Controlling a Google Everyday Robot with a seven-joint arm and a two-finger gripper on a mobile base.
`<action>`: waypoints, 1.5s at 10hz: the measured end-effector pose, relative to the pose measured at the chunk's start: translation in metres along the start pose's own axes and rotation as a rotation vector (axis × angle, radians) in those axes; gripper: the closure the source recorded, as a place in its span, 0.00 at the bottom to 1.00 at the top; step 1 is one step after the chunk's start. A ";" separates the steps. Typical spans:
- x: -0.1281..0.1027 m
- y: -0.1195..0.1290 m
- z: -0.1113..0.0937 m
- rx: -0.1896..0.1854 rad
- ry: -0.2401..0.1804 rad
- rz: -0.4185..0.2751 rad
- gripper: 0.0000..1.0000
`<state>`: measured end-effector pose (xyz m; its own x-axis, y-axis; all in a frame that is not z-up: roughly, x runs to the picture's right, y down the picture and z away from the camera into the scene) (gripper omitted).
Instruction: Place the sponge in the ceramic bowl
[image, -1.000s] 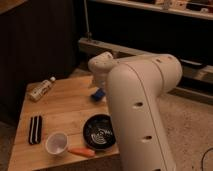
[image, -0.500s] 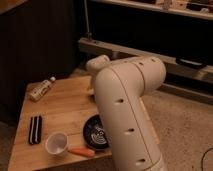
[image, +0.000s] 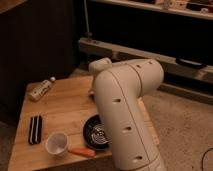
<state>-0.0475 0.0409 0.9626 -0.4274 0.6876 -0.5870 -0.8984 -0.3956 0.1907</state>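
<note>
A bulky white robot arm (image: 125, 110) fills the middle of a wooden bench (image: 60, 107) and covers the right part of the black ceramic bowl (image: 89, 131).

The end effector is hidden behind the arm, beyond the bowl, so its opening and any load cannot be told. The sponge is not visible. The exposed part of the bowl holds no blue pad.

Risks, as a judgement:
- The arm blocks the camera, so a missed grasp or a drop outside the bowl could go unseen.
- The arm could nudge the bowl, which sits near the bench's front edge.

Count, one of each:
- white cup (image: 56, 143), left of the bowl
- orange carrot (image: 81, 151), just in front of the bowl
- striped oblong item (image: 35, 129), further left of the bowl
- bottle (image: 41, 89), far beyond the bowl
</note>
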 end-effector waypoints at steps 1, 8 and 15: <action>0.002 0.002 0.002 -0.001 0.007 -0.016 0.34; 0.004 -0.005 0.007 -0.009 0.028 -0.028 1.00; 0.018 -0.064 -0.114 -0.045 -0.083 -0.172 1.00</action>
<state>0.0137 0.0094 0.8502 -0.2767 0.7946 -0.5404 -0.9543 -0.2934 0.0572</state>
